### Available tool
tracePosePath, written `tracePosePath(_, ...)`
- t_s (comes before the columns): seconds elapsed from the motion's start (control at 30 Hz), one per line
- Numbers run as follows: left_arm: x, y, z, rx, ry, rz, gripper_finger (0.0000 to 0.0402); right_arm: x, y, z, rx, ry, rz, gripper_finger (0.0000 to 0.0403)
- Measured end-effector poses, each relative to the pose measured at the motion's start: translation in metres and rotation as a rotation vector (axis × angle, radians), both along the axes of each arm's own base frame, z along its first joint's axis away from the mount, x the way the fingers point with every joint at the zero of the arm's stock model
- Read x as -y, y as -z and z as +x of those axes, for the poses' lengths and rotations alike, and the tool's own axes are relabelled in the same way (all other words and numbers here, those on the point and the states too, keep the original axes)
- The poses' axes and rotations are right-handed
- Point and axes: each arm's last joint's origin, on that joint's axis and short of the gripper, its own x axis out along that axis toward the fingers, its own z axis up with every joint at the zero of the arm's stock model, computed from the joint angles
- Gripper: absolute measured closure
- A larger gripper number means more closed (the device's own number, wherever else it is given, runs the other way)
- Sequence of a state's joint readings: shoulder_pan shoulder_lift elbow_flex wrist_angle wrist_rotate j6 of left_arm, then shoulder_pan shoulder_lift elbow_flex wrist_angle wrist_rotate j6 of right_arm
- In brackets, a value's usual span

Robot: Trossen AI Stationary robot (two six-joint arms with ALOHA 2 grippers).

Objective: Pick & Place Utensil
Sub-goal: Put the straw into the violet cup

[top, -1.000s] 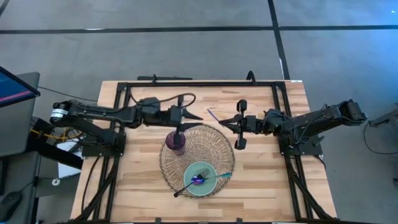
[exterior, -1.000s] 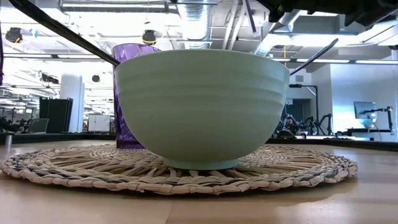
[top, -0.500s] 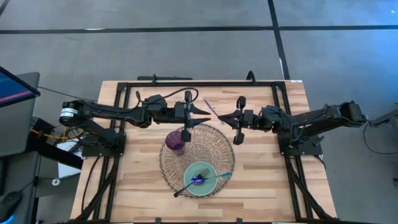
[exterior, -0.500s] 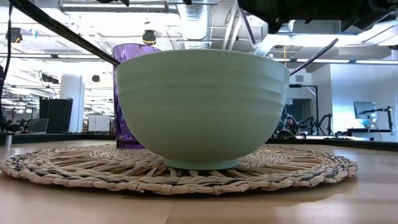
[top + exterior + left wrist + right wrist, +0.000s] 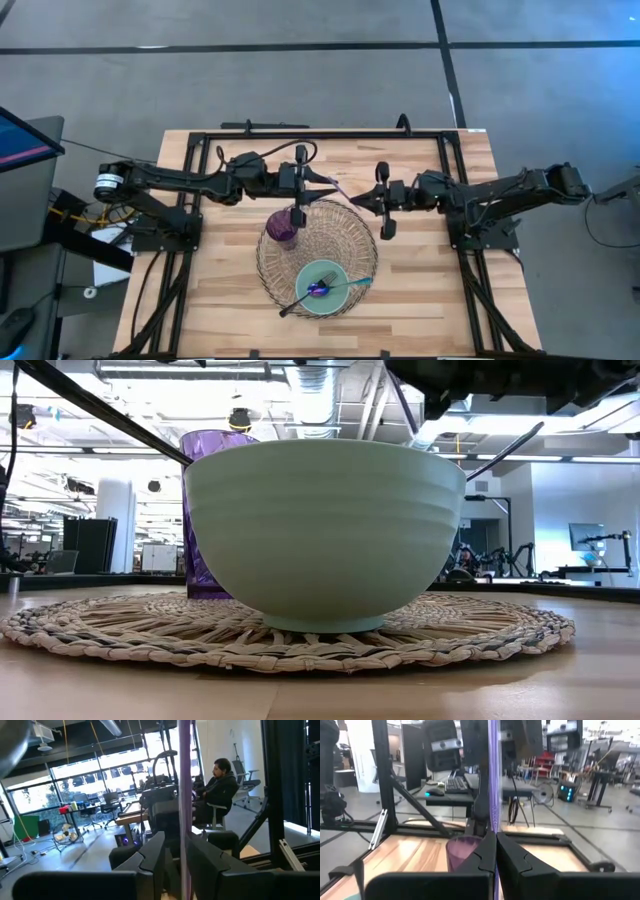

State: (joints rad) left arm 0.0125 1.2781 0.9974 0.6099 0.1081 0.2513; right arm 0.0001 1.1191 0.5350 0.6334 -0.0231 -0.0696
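A slim purple-handled utensil (image 5: 340, 187) is held up in the air between the two arms, just past the 12 o'clock edge of the round woven straw placemat (image 5: 352, 232) and above the pale wooden slatted counter (image 5: 425, 290).

The right gripper (image 5: 362, 199) reaches in from 3 o'clock. In its wrist view the purple handle runs straight up from between its jaws, which are pressed together on it.

The left gripper (image 5: 325, 186) comes in from 9 o'clock and meets the same utensil from the other side. In its wrist view the handle stands between its jaws, but whether they actually clamp it cannot be told.

The two grippers are very near each other, tip facing tip, with the utensil between them.

On the placemat, a translucent purple faceted plastic cup (image 5: 283, 228) stands upright at about 10 o'clock, just beside and below the left gripper. A pale mint-green ceramic bowl (image 5: 301, 277) sits at 6 o'clock. A black-handled utensil (image 5: 292, 305) leans out of the bowl toward 8 o'clock, and a teal-handled one (image 5: 358, 283) leans out toward 3 o'clock. From table height the bowl fills the foreground, with the cup behind it at its 10 o'clock.

Beyond the counter, the left wrist view shows a person in dark clothing (image 5: 221, 785) seated on an office chair.
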Motion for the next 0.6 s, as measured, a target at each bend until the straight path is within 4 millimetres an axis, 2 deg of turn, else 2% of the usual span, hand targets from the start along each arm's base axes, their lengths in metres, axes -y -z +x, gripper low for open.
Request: tracePosePath(0.6, 0.0, 0.009, 0.0025, -0.101, 0.011, -0.031, 0.0325, -0.0012, 0.0022, 0.0, -0.024, 0.002, 0.019, 0.0403)
